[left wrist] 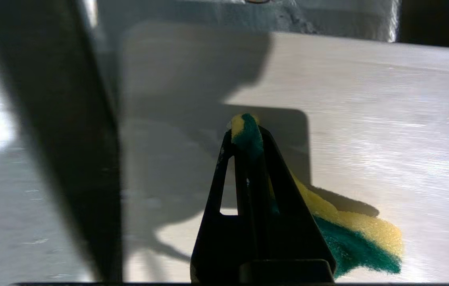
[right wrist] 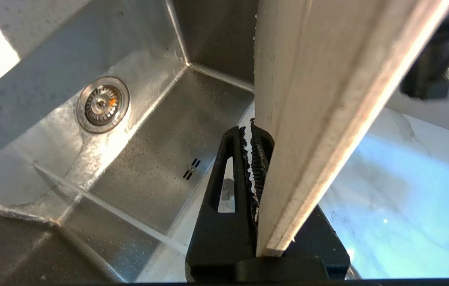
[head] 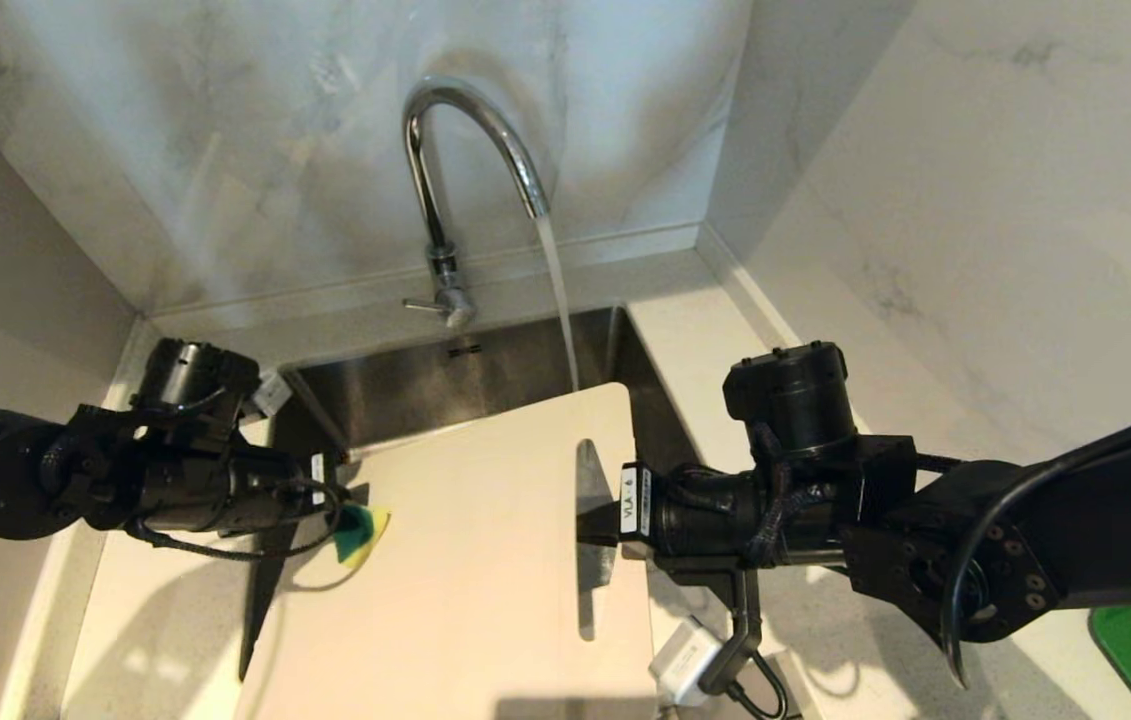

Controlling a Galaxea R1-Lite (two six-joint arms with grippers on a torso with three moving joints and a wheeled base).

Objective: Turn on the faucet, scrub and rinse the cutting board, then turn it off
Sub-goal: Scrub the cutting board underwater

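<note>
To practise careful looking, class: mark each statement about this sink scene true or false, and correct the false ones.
1. Water is running from the faucet. True.
2. The left gripper is empty. False: it is shut on the sponge.
3. The right gripper holds the cutting board at its handle cut-out end. True.
4. The cutting board lies flat on the bottom of the sink. False: it is held up above the sink.
5. The sponge is red. False: it is green and yellow.
</note>
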